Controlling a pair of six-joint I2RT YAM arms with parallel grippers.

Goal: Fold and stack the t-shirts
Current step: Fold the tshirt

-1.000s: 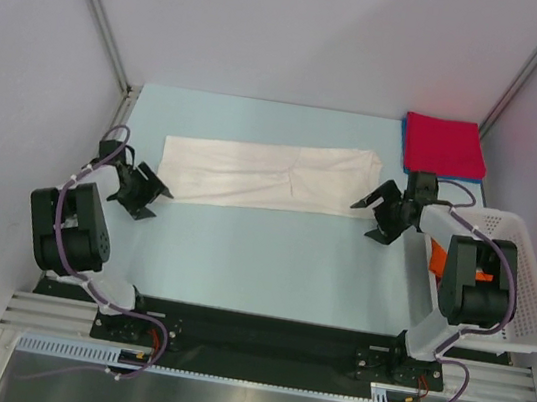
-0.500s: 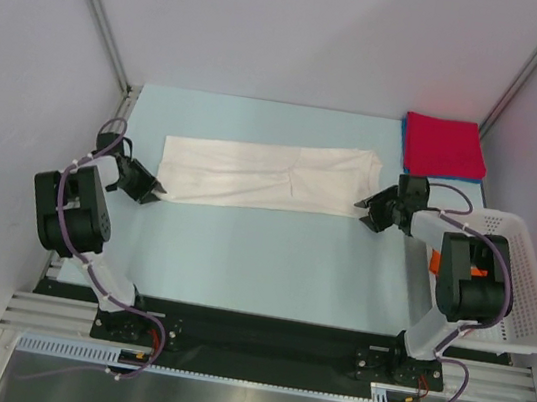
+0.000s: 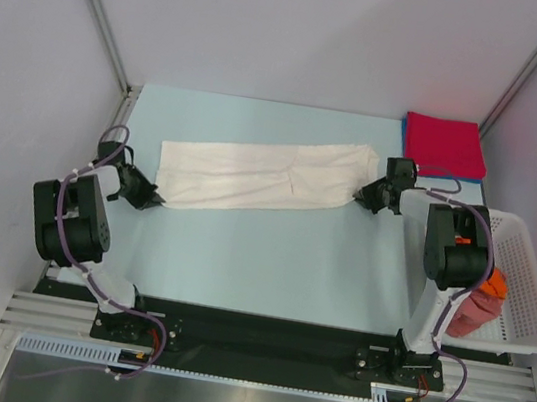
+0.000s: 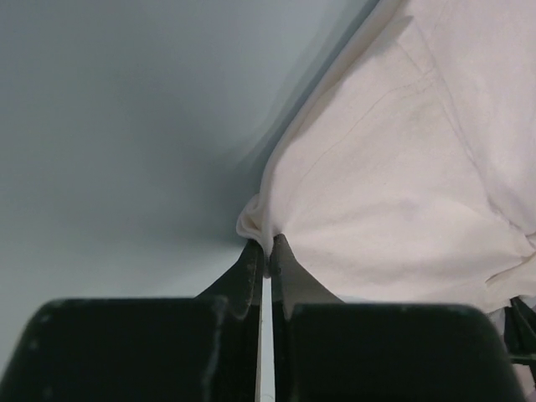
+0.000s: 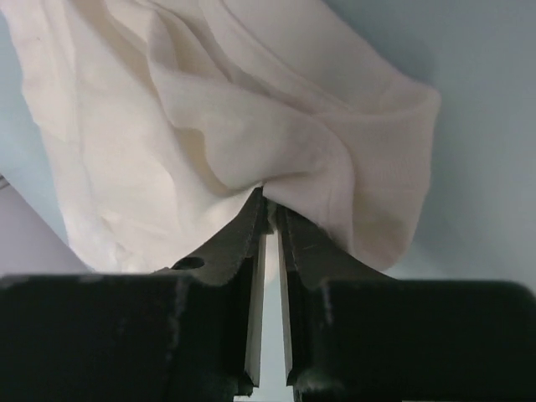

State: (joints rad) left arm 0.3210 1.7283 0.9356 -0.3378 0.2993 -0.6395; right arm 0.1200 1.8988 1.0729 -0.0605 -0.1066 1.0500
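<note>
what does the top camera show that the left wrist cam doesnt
Only the top view: the folded red t-shirt and the white basket. Only the left wrist view: fingertips shut on a pinched cloth edge. Both: the long-folded white t-shirt, the right end effector at its far end and the left end effector at the shirt's left end.

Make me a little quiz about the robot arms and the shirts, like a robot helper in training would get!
1. True or false: the left gripper pinches a corner of the white t-shirt.
2. Where is the folded red t-shirt? A) under the white t-shirt B) at the table's far right corner C) in the left gripper
3. Fill in: the white basket stands beside the ___ arm.
Key: 1 true; 2 B; 3 right.
</note>
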